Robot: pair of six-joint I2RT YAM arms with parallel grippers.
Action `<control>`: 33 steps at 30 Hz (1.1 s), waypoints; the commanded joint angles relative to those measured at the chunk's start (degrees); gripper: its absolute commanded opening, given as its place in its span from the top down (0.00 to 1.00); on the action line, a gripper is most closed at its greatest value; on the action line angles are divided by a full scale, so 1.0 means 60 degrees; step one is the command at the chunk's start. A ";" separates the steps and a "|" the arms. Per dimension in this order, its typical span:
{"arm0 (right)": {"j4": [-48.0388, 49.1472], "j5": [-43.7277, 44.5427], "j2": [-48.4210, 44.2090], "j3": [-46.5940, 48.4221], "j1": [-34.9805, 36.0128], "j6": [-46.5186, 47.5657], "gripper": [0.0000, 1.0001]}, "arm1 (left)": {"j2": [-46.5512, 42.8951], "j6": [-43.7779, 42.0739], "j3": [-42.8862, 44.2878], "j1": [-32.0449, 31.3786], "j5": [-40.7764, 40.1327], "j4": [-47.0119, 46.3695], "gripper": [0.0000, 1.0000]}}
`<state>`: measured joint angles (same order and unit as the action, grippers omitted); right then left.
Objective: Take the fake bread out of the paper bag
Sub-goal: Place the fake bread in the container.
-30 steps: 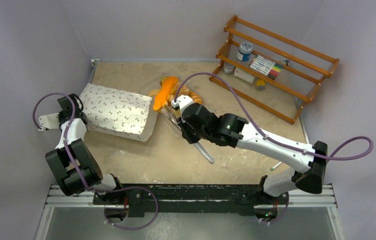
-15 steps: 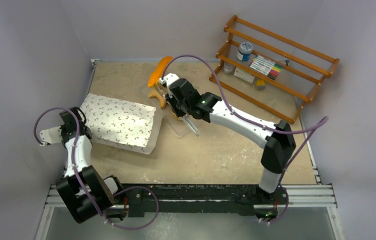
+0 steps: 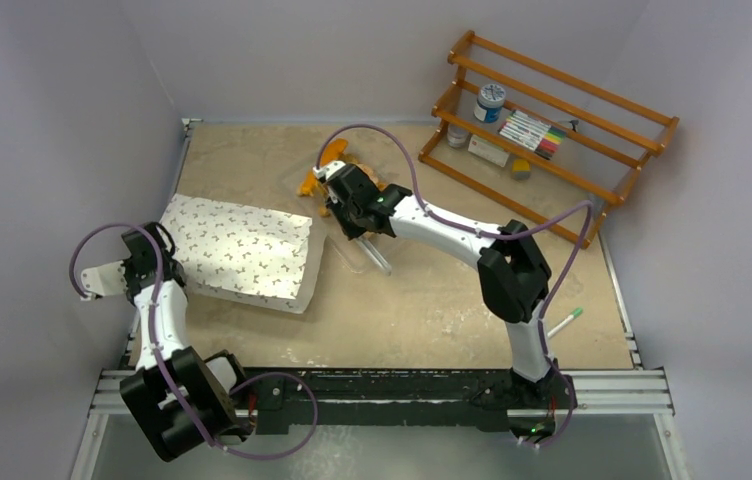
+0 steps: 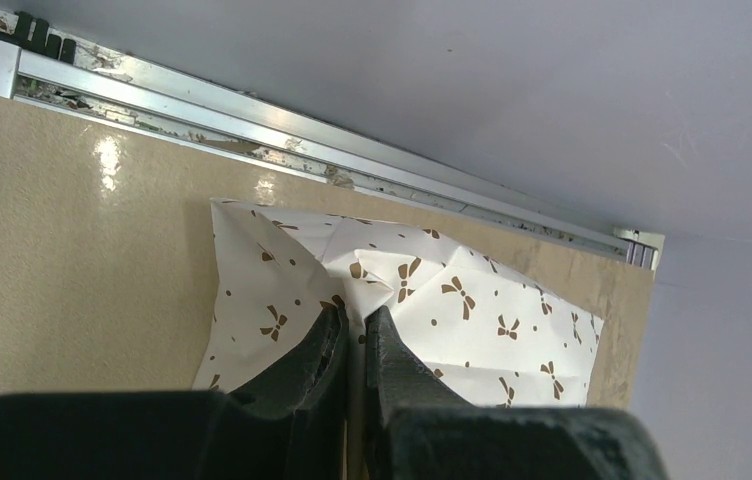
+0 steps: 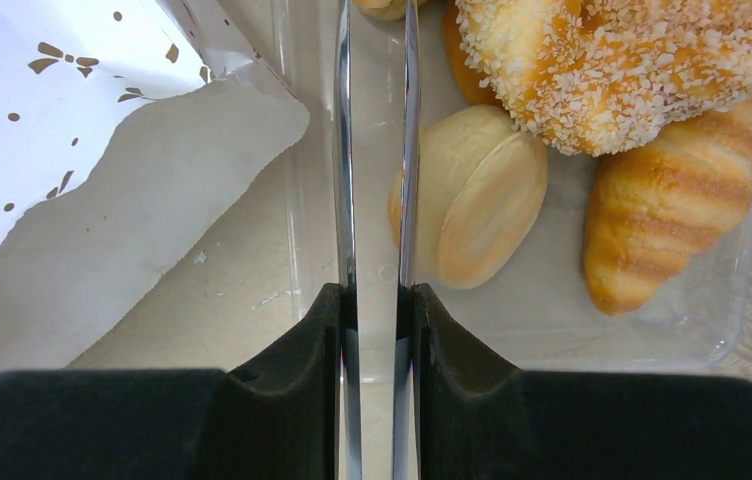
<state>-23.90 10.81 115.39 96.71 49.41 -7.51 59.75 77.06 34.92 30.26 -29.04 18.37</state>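
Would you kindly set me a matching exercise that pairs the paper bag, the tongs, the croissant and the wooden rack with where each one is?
Things:
1. paper bag
2. metal tongs
3. croissant
4. wooden rack

Places:
a. lying in the clear tray
b. pinched by the left gripper
c. standing at the far right
d. held in the right gripper

Pairs: 1-b, 2-d, 3-a, 4-c.
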 commanded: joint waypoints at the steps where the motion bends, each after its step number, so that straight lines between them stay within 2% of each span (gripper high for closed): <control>1: 0.0469 -0.0130 -0.0390 0.0019 -0.0061 -0.0343 0.83 | 0.0063 -0.0331 0.0366 0.0075 -0.0361 -0.0045 1.00; 6: 0.0499 -0.0146 -0.0369 -0.0318 -0.0061 -0.0429 0.62 | 0.0180 -0.0339 0.0496 0.0083 -0.0402 -0.0072 1.00; 9: 0.0505 -0.0199 -0.0316 -0.0458 -0.0064 -0.0468 0.56 | 0.0255 -0.0348 0.0545 0.0083 -0.0441 -0.0086 1.00; 24: 0.0479 -0.0256 -0.1147 -0.1025 -0.0061 -0.0563 0.53 | 0.0386 -0.0356 0.0803 0.0112 -0.0613 -0.0086 1.00; 33: 0.1126 -0.0071 -0.2249 -0.1720 -0.0061 -0.0679 0.60 | 0.0717 -0.0518 0.1094 0.0280 -0.0449 -0.0057 1.00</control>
<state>-21.89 9.47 107.00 87.07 49.36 -10.70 62.61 76.64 37.82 30.48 -30.30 19.03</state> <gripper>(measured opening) 0.422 0.060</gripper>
